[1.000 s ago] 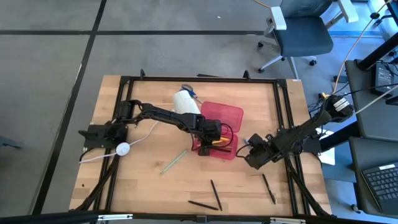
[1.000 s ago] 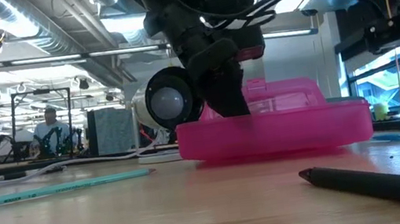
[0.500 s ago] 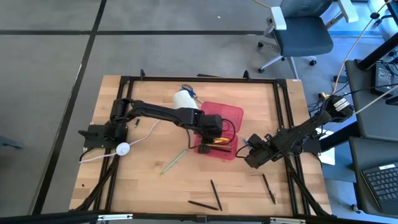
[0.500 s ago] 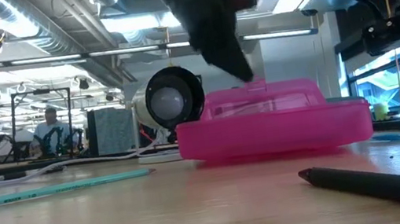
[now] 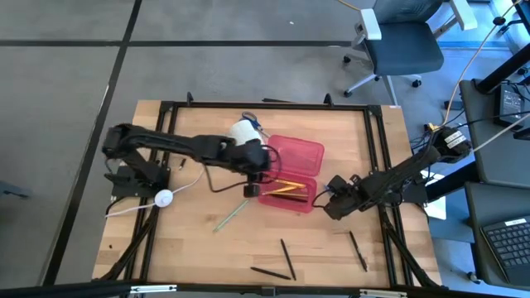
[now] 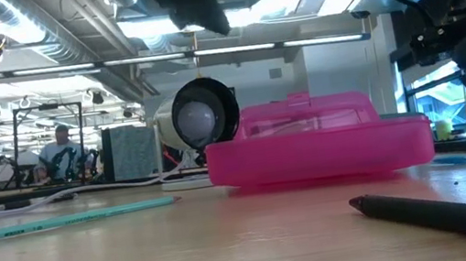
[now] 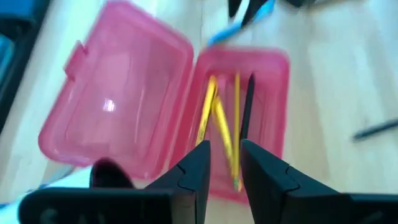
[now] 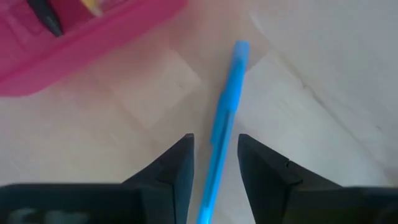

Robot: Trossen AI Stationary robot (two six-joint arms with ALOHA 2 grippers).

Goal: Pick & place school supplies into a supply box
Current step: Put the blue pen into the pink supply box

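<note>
Above the box (image 5: pixel 290 176), my left gripper (image 7: pixel 222 163) hangs empty, jaws narrow, over 3 yellow pencils (image 7: pixel 214 118) lying inside. Right of it, my right gripper (image 8: pixel 213 155) is open over a blue pen (image 8: pixel 225 118), likely bound for the box.

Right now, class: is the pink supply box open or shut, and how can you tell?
Open. The supply box has its lid folded flat beside the tray, and yellow pencils lie exposed inside.

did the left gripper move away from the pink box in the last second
Yes. In the high view the left gripper has pulled back from over the supply box to just past its left edge, toward the white cylinder side.
</note>
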